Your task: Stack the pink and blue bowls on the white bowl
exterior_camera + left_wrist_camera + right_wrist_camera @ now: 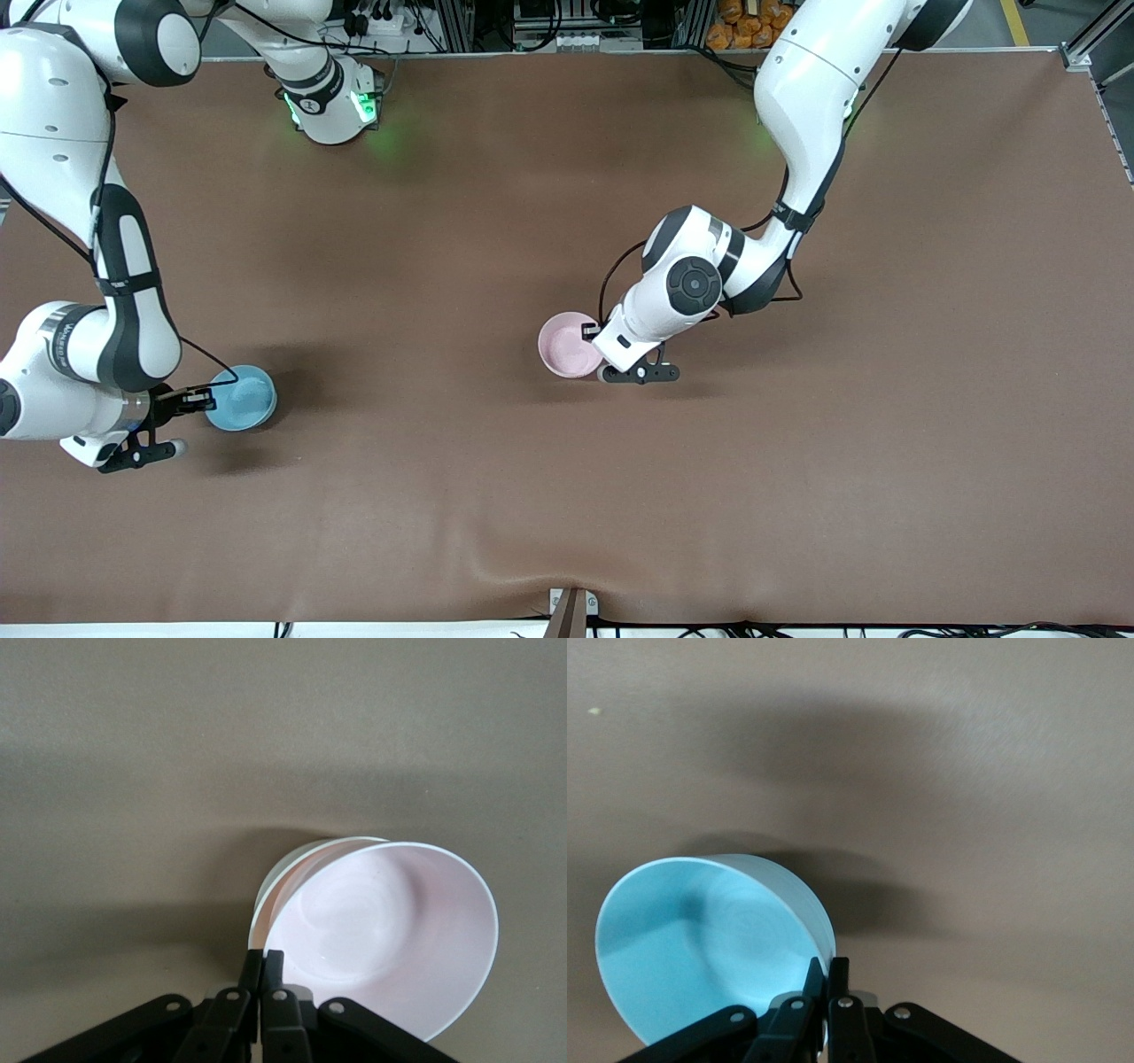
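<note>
The pale pink bowl [567,346] sits near the table's middle. In the left wrist view it [390,939] lies tilted in the white bowl [276,879], of which only a strip of rim shows. My left gripper [592,332] is shut on the pink bowl's rim [263,962]. The white bowl is hidden under the pink bowl in the front view. The sky blue bowl [241,399] is at the right arm's end of the table. My right gripper [207,400] is shut on its rim [828,970] and holds it tilted, a little above the table [700,948].
The brown table mat [567,496] stretches between the two bowls with nothing standing on it. A small bracket [571,607] sits at the table edge nearest the front camera. Cables and racks run along the edge by the arm bases.
</note>
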`<move>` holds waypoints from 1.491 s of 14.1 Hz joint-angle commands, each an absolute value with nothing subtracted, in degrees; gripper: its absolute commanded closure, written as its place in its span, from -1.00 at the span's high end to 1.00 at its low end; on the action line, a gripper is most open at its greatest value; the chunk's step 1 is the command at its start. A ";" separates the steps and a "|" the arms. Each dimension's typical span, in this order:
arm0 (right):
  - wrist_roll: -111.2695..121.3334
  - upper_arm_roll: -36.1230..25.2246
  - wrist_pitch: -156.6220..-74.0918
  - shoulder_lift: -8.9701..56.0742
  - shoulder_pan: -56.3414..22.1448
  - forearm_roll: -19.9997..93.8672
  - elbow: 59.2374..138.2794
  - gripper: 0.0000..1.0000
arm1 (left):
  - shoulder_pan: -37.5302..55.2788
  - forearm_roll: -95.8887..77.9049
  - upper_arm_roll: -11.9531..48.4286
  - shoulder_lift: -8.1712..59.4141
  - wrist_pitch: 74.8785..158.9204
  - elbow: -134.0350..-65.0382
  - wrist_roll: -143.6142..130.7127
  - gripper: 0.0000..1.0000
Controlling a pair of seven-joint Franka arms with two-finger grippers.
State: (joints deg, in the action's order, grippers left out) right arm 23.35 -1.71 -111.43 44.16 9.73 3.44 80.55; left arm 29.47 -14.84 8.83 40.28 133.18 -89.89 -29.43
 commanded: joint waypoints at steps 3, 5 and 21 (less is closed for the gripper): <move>15.22 -0.97 -98.99 33.77 7.74 5.97 81.82 -1.00 | 30.67 -15.12 8.44 40.60 133.33 -90.09 -30.40 0.08; 13.02 -0.97 -97.21 29.82 5.99 8.60 84.71 -1.00 | 30.59 -15.21 8.35 40.43 133.24 -90.00 -30.24 1.00; -9.20 -0.97 -119.86 29.09 -19.06 30.13 97.47 -1.00 | 10.66 0.17 7.55 27.25 119.36 -89.30 -19.18 1.00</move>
State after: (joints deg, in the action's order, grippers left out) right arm -6.14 -0.39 -117.52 29.52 -16.48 26.41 96.68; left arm 13.58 -1.40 6.72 29.20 121.33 -88.48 -22.30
